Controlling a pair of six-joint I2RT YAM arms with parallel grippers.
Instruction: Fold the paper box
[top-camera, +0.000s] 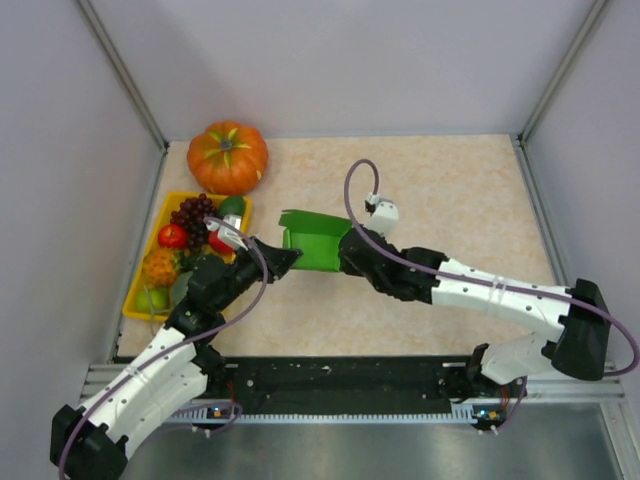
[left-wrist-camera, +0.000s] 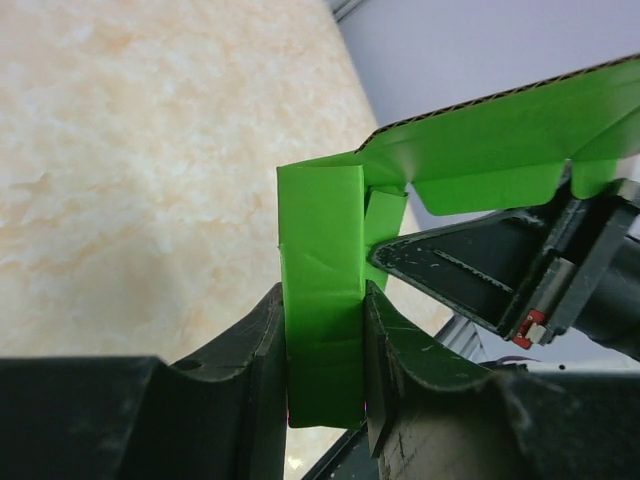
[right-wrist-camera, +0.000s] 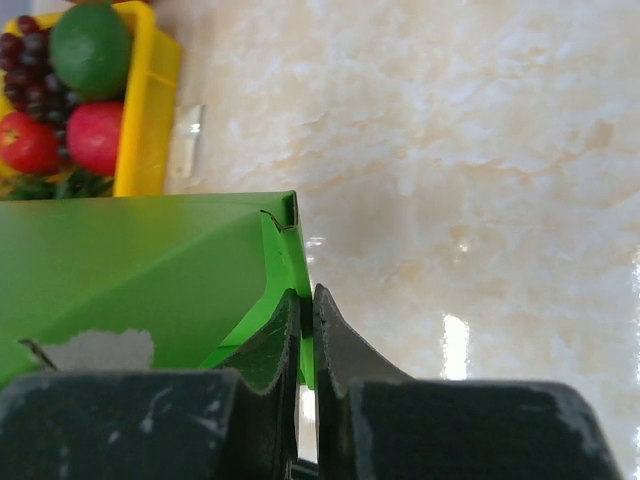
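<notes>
Overhead, paper box (top-camera: 315, 240) seemingly pinched both sides, wrist views confirm left gripper (left-wrist-camera: 323, 300), right gripper (right-wrist-camera: 306, 300) clamping it

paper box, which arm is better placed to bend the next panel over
Probably the right. The right gripper pinches a thin edge of the paper box at a corner, so it can swing that panel. The left gripper clamps a doubled-over wall, better suited to anchoring.
</notes>
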